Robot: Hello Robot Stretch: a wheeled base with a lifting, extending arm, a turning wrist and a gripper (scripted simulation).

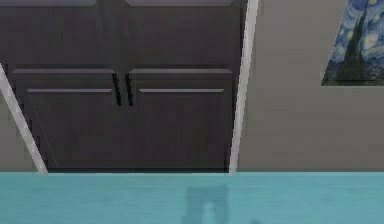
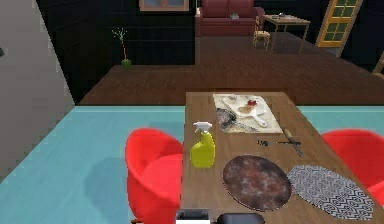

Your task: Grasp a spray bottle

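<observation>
Spray bottle (image 2: 203, 148) — yellow plastic body, white trigger head — upright on the wooden table (image 2: 300, 115), near its edge, beside a rounded red chair (image 2: 152, 170). Any label is too small to read. Mottled round mat (image 2: 256, 181) just beside it. Gripper (image 2: 205, 216) barely peeks in at the bottom edge — can't tell whether it holds anything.

table (image 2: 298, 112): matt wood | spray bottle (image 2: 203, 151): plastic (glossy, smooth) | doors (image 1: 70, 110): matt
</observation>
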